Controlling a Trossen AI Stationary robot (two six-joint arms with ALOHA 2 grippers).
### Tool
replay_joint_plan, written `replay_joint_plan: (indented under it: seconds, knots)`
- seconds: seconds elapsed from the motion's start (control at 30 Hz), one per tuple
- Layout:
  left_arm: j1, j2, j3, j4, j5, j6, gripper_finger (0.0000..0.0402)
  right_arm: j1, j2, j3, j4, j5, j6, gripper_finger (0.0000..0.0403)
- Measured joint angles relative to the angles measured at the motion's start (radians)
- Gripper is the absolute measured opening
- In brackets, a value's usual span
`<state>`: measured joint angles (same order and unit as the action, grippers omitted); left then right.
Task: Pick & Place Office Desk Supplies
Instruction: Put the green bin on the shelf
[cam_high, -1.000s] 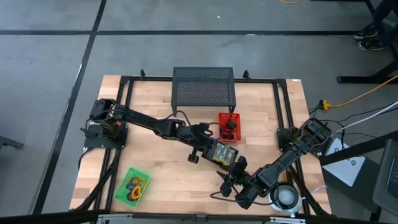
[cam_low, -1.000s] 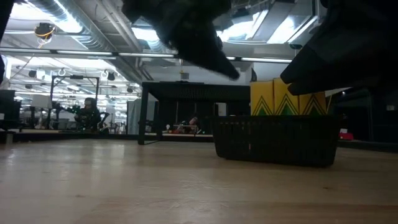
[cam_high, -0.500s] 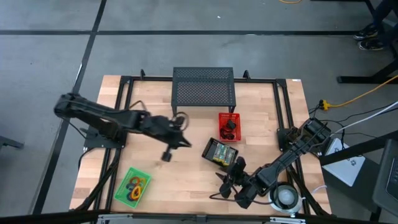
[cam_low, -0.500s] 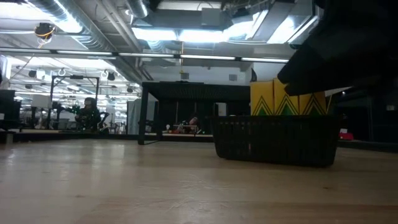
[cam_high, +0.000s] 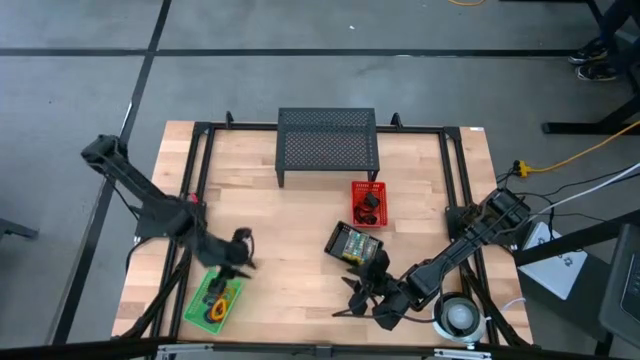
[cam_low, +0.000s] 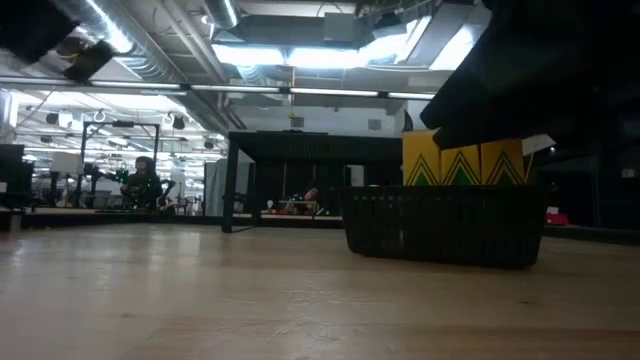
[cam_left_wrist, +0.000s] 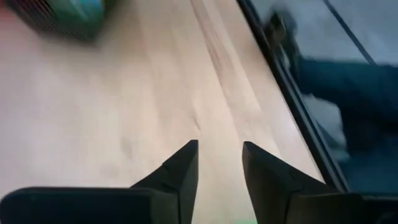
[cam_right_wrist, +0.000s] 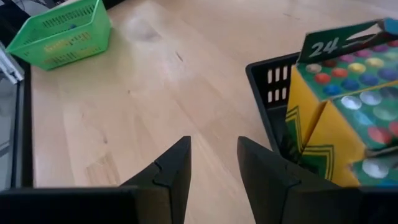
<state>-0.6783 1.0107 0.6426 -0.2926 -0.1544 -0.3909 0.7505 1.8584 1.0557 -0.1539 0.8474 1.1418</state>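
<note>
A black basket (cam_high: 354, 243) near the table's middle holds yellow and green printed packets (cam_right_wrist: 348, 106), standing upright; they also show in the low view (cam_low: 465, 160). A red basket (cam_high: 368, 201) holds small black clips. A green basket (cam_high: 213, 298) at the near left holds orange, yellow and purple loops. My left gripper (cam_high: 238, 252) is open and empty, just beyond the green basket's far right corner; the left wrist view (cam_left_wrist: 217, 155) shows bare table below it. My right gripper (cam_high: 362, 290) is open and empty on the near side of the black basket (cam_right_wrist: 267, 87).
A large black mesh stand (cam_high: 328, 140) stands at the table's far middle. A round white object (cam_high: 460, 315) lies at the near right corner. Black frame rails (cam_high: 200, 180) run along the table's left and right sides. Bare wood lies between the green and black baskets.
My left gripper has swung away from the black basket toward the table's left and near edges, and now hangs by the green basket. My right gripper has shifted a little toward the table's left edge. The baskets have stayed where they were.
</note>
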Motion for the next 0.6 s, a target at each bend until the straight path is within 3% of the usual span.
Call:
replay_joint_plan:
  seconds: [0.17,0.3,0.6]
  knots:
    - [-0.121,0.074,-0.063,-0.004,0.005,-0.183,0.0131,-0.017,0.0,0.0,0.0,0.0,0.008,0.0132]
    - [-0.193,0.112,-0.044,-0.034,-0.055,-0.204,0.0132,-0.022,0.0,0.0,0.003,0.0,0.025,0.0132]
    - [-0.275,0.118,0.079,-0.326,-0.122,-0.236,0.0132,-0.022,0.0,0.0,0.005,0.0,0.028,0.0132]
